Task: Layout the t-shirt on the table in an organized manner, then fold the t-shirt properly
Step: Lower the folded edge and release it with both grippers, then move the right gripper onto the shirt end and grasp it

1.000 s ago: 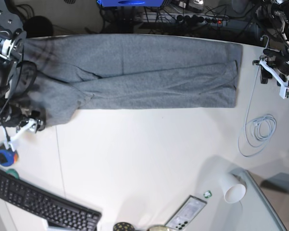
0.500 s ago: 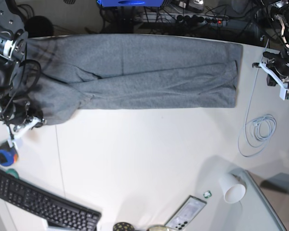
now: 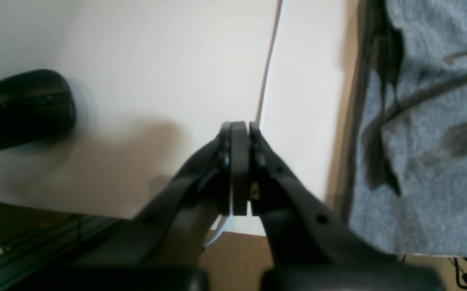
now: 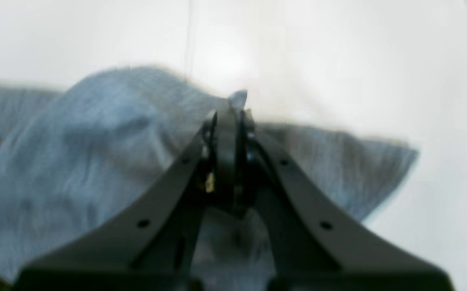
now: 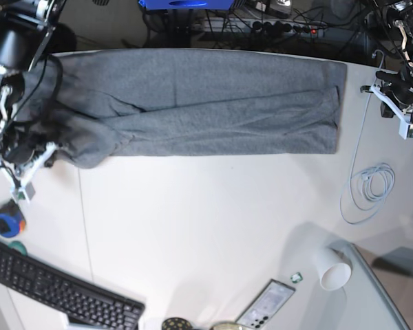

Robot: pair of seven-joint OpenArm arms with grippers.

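My right gripper (image 4: 227, 117) has its black fingers (image 4: 201, 161) pressed tight together, and a small peak of heather-grey soft cotton t-shirt (image 4: 76, 145) pokes up right at the tips, so I'm pinching the cloth there. The wrist view is blurred, but the grey fabric bunches up around my jaws and spreads to both sides, with the white smooth tabletop (image 4: 338, 60) beyond it.

In the base view that gripper (image 5: 29, 175) sits at the shirt's rumpled end, where the fabric humps up off the table.

My left gripper (image 3: 239, 129) is clamped shut too, black fingers (image 3: 294, 190) flat against each other with nothing between them. It hovers over bare white table, right by the thin dark seam line (image 3: 268, 64), and the grey t-shirt lies apart, off to the side. A black rounded computer mouse (image 3: 25, 107) rests on the table on the other side.

From above, the t-shirt (image 5: 206, 103) stretches long across the far part of the table (image 5: 206, 220), folded lengthwise, its tidy end near my left gripper (image 5: 406, 117) but not touching it.
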